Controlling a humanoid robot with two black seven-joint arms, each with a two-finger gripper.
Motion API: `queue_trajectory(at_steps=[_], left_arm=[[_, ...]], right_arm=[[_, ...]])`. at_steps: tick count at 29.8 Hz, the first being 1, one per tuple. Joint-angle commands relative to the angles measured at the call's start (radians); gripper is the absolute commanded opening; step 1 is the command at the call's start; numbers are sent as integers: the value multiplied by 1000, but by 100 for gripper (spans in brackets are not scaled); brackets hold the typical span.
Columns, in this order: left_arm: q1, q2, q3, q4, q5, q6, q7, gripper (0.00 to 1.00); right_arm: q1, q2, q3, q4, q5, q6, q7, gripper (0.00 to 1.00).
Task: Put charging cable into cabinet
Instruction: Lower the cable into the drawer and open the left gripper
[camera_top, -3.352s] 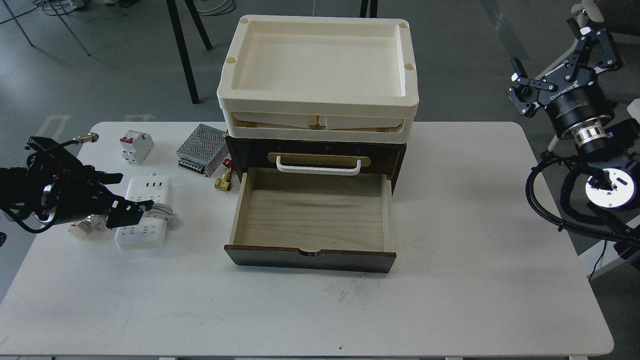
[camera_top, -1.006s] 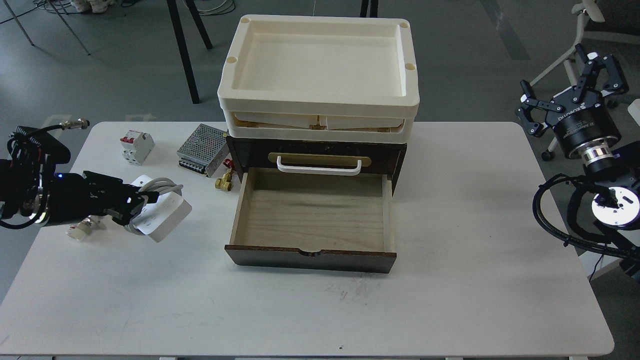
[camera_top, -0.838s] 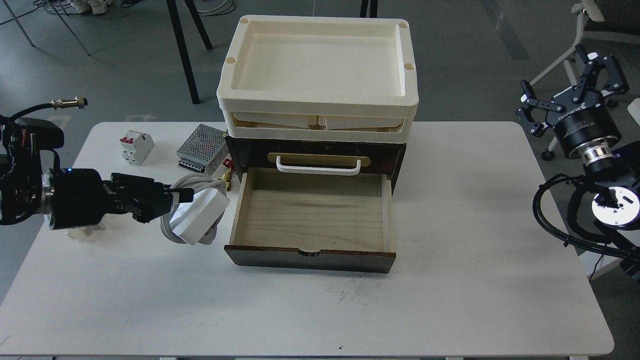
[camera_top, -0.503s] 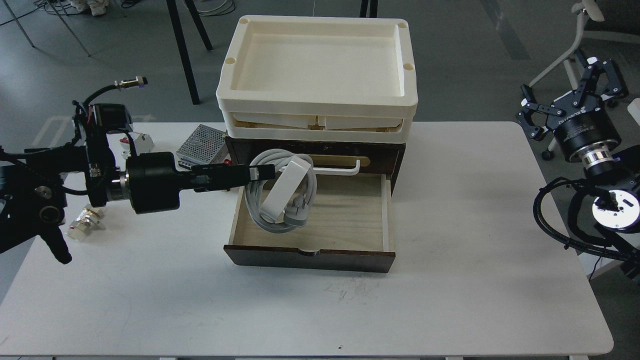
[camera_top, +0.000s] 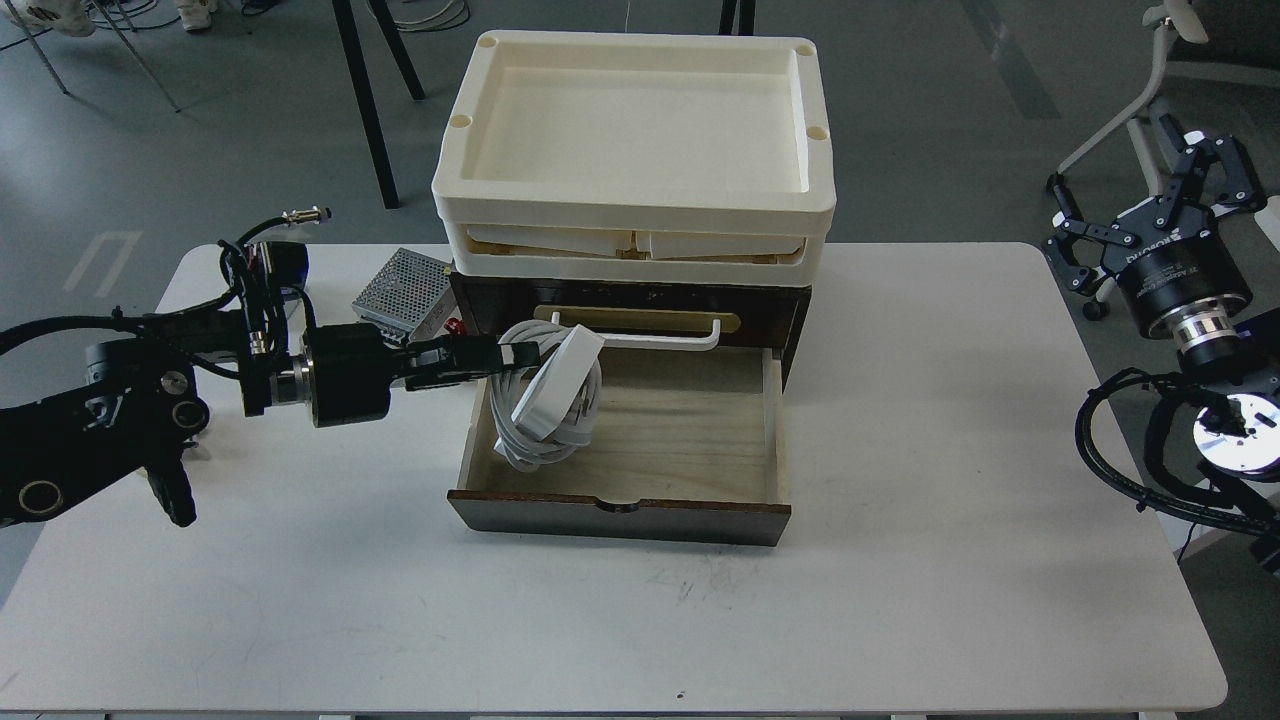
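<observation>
The charging cable (camera_top: 553, 393), a white power strip with its grey-white cord looped around it, hangs tilted over the left part of the open drawer (camera_top: 690, 430). My left gripper (camera_top: 505, 357) is shut on it and reaches in over the drawer's left wall. The cord's lower loops sit low inside the drawer; I cannot tell if they touch the floor. The dark brown cabinet (camera_top: 790, 310) stands at the table's middle, with a white handle (camera_top: 660, 335) above the drawer and cream trays (camera_top: 635, 150) stacked on top. My right gripper (camera_top: 1150, 205) is open and empty, beyond the table's right edge.
A perforated metal power supply box (camera_top: 402, 290) stands left of the cabinet, partly behind my left arm. The white table (camera_top: 900, 560) runs bare in front of and right of the drawer. Chair and table legs stand on the floor behind.
My left gripper lifted the power strip off the table's left side, carried it right over the drawer, and has lowered it deeper in. The right arm drifted slightly right.
</observation>
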Motion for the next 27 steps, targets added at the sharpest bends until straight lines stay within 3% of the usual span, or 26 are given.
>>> queue_trajectory(at_steps=[1, 3, 6, 9, 11, 13, 22, 27], left_arm=[[0, -48, 2, 63, 0, 0, 0, 5], [0, -73, 2, 100, 0, 0, 0, 7], [0, -94, -1, 132, -3, 0, 0, 18], [0, -102, -1, 132, -3, 0, 0, 38], [2, -116, -1, 132, -9, 0, 0, 63], [2, -125, -1, 132, -11, 0, 0, 77], [10, -143, -24, 134, -34, 0, 0, 87], [42, -82, -113, 135, -389, 0, 0, 99]], right_arm=[[-3, 0, 9, 0, 0, 0, 0, 100], [-3, 0, 10, 0, 0, 0, 0, 100], [-3, 0, 10, 0, 0, 0, 0, 100], [-4, 0, 10, 1, 0, 0, 0, 100], [-6, 0, 10, 1, 0, 0, 0, 100], [-6, 0, 10, 0, 0, 0, 0, 100], [-12, 0, 12, 3, 0, 0, 0, 100], [-12, 0, 32, 3, 0, 1, 0, 100]])
